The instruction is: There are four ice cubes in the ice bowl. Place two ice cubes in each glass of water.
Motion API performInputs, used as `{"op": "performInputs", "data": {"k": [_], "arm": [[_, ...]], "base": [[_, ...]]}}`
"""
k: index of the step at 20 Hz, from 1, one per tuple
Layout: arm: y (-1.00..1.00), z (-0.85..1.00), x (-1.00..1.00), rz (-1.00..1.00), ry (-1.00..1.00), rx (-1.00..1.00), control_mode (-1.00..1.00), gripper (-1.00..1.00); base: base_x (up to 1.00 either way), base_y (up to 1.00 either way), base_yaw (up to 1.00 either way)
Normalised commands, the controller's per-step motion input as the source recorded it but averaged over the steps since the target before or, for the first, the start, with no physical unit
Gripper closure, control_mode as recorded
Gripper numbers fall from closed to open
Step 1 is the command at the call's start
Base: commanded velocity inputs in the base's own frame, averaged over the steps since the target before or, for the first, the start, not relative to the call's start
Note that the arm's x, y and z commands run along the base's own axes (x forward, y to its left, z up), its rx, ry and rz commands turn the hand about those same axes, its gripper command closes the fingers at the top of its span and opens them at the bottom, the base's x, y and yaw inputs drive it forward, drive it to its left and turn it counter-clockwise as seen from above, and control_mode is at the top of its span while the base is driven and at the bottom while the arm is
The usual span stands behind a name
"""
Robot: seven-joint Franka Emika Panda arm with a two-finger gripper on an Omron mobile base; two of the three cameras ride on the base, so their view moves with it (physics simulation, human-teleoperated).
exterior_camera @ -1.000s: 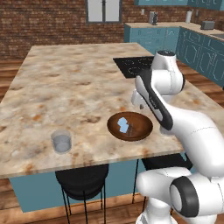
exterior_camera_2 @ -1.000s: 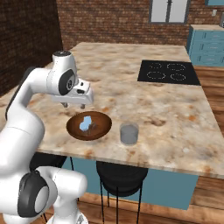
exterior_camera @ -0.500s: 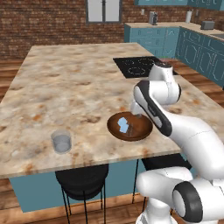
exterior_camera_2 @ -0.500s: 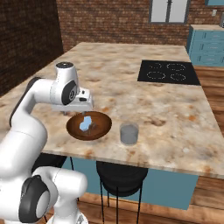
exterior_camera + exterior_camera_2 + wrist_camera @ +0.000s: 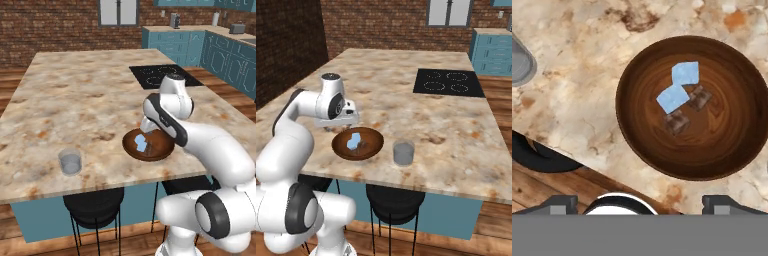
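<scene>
Left base view first: the round shallow dark-brown wooden ice bowl (image 5: pixel 149 145) sits near the counter's front edge, pale blue ice cubes (image 5: pixel 142 143) inside.

Right base view: the short clear glass of water (image 5: pixel 403 152) stands just beside the bowl.

Hand view: the two-finger gripper (image 5: pixel 640 202) hangs spread wide, empty. Cubes are judged light, hard, slippery; opposite flat faces should be pinched.

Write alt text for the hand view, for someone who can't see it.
Looking straight down on a round dark-brown wooden bowl on a speckled marble countertop; two pale blue ice cubes touch near its middle, beside two small darker, brownish squares. The open gripper's dark fingertips rise at the bottom, apart from the bowl.
</scene>
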Motion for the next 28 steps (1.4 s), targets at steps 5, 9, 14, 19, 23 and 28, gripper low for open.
{"op": "performInputs", "data": {"k": [5,9,14,19,23,28], "arm": [[0.0,-0.43,0.19,0.15,0.01,0.0,-1.0,-1.0],[0.0,-0.3,0.38,0.04,0.0,-0.01,-1.0,-1.0],[0.0,-0.25,0.32,-0.03,0.0,-0.07,-1.0,-1.0],[0.0,-0.18,0.34,-0.08,0.0,-0.04,-1.0,-1.0],[0.0,-0.16,0.34,-0.08,0.01,0.0,-1.0,-1.0],[0.0,-0.19,0.26,-0.08,0.05,0.0,-1.0,-1.0]], "base": [[0.0,0.0,0.0],[0.0,0.0,0.0],[0.0,0.0,0.0],[0.0,0.0,0.0],[0.0,0.0,0.0],[0.0,0.0,0.0]]}}
